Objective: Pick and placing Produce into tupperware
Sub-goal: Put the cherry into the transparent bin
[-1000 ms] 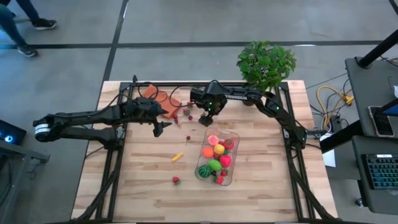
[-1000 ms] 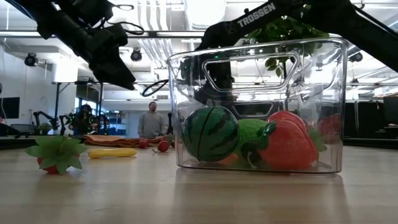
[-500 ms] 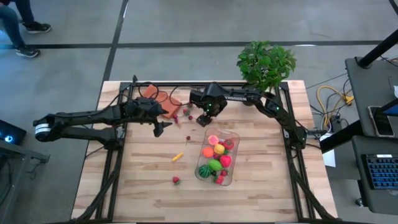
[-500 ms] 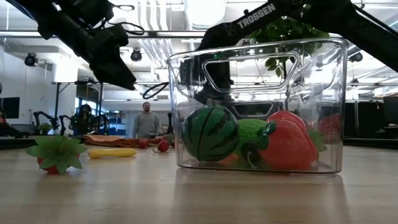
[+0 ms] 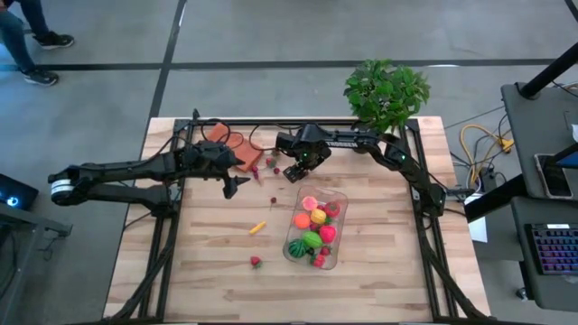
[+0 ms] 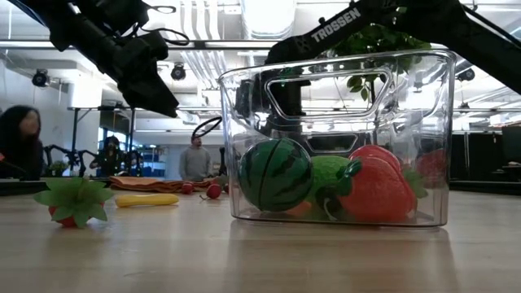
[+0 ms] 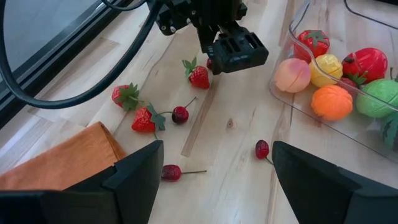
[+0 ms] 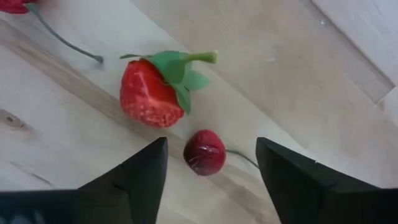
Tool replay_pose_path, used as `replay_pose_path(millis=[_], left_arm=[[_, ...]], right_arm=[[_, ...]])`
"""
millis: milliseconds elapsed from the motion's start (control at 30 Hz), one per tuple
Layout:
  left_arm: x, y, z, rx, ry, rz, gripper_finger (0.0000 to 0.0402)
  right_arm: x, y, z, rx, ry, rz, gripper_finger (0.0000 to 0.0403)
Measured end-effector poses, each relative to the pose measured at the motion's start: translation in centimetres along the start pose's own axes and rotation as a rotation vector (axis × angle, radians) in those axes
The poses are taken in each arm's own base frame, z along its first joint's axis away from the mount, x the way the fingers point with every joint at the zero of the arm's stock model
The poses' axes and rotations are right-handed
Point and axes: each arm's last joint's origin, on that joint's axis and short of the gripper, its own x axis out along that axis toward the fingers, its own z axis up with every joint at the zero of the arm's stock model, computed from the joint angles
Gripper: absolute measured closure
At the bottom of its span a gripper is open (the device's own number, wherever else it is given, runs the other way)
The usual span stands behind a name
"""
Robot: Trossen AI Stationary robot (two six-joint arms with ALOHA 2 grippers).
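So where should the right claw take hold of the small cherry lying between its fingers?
Grip the cherry on its round red body, coming straight down from above. The open right claw already straddles it. Its thin stem lies flat on the table, too fine to pinch, and the strawberry lies close beside it.

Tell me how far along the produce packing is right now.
Partly done: the tub already holds several fruits. The right gripper is open over a cherry beside a strawberry. The left gripper waits, open. A yellow piece and other strawberries remain loose.
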Motion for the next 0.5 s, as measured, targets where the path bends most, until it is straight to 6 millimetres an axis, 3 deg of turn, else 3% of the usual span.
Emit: replay_pose_path(millis=[500], left_arm=[[0.00, 0.01, 0.00, 0.000, 0.000, 0.002, 0.0117]], right_arm=[[0.28, -0.05, -0.05, -0.006, 0.005, 0.006, 0.0279]])
